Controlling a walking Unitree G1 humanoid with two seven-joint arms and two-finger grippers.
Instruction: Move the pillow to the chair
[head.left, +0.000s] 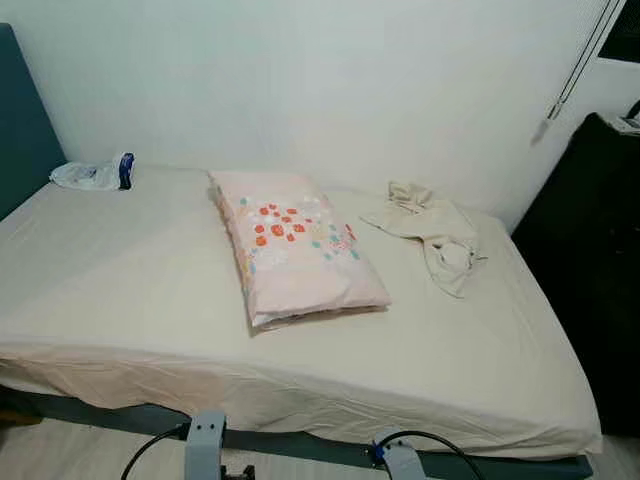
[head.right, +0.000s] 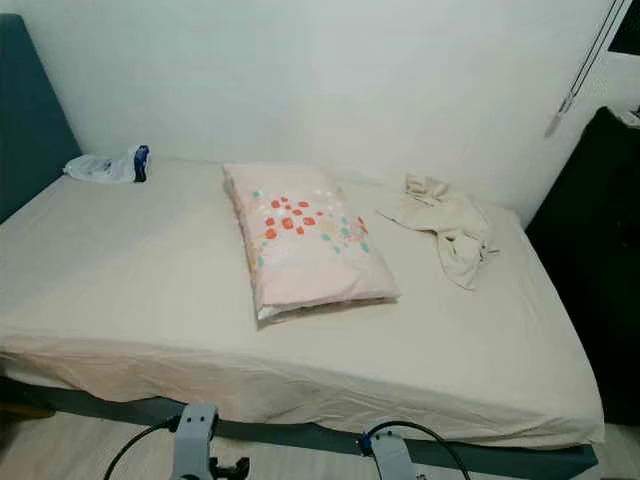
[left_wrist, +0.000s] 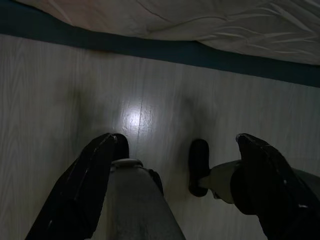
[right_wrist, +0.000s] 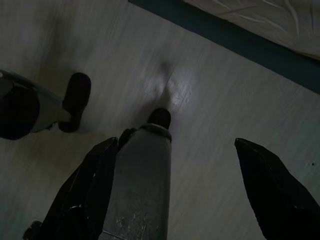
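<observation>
**Standing at the bed, pillow in the middle**

Head cams: the pink pillow lies flat mid-bed, a crumpled cloth to its right, a plastic bag by the headboard.

Left wrist: my left gripper hangs over the wood floor, fingers spread wide.

Right wrist: right gripper likewise spread.

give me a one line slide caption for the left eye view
Pink patterned pillow lying mid-bed, crumpled beige cloth beside it, before pickup.
</observation>
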